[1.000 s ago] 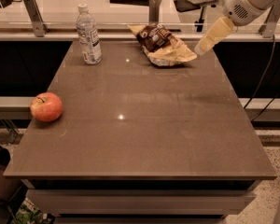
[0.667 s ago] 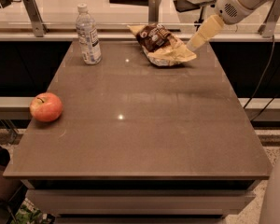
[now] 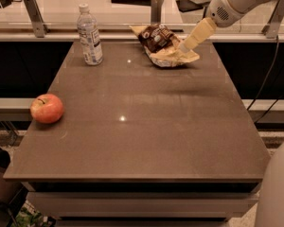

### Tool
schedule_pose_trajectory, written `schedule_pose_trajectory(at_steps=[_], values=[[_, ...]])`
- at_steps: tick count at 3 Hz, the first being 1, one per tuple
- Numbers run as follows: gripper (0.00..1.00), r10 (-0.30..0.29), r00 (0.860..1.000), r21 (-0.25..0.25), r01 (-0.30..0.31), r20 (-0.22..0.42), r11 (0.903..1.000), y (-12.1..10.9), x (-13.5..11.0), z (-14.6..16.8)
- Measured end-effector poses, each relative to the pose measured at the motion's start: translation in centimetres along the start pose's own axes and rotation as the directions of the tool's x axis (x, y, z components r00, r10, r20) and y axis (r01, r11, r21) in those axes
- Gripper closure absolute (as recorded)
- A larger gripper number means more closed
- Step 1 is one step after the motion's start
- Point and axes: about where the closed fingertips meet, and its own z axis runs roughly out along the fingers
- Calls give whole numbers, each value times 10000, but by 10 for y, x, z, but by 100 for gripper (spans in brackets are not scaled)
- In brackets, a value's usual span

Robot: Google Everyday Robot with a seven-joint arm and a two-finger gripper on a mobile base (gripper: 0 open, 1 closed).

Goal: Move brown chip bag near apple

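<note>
- Camera view: the gripper (image 3: 184,46) reaches down from the upper right, its tip at the right edge of the brown chip bag (image 3: 158,39).
- It is not gripping the bag.
- The bag lies near the far edge of the surface (image 3: 146,141), right of the water bottle (image 3: 90,34).
- The apple (image 3: 47,108) sits at the left edge, well apart from the bag.

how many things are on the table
3: the water bottle back left, the brown chip bag back centre with the gripper at its right side, the apple near the left edge.
</note>
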Motion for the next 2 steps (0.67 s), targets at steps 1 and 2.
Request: schedule_pose_trajectory(at_steps=[1, 2], values=[[0, 226, 9995, -332, -219, 218, 9992, 13, -13, 29], [0, 604, 9971, -469, -582, 461, 9972, 21, -23, 54]])
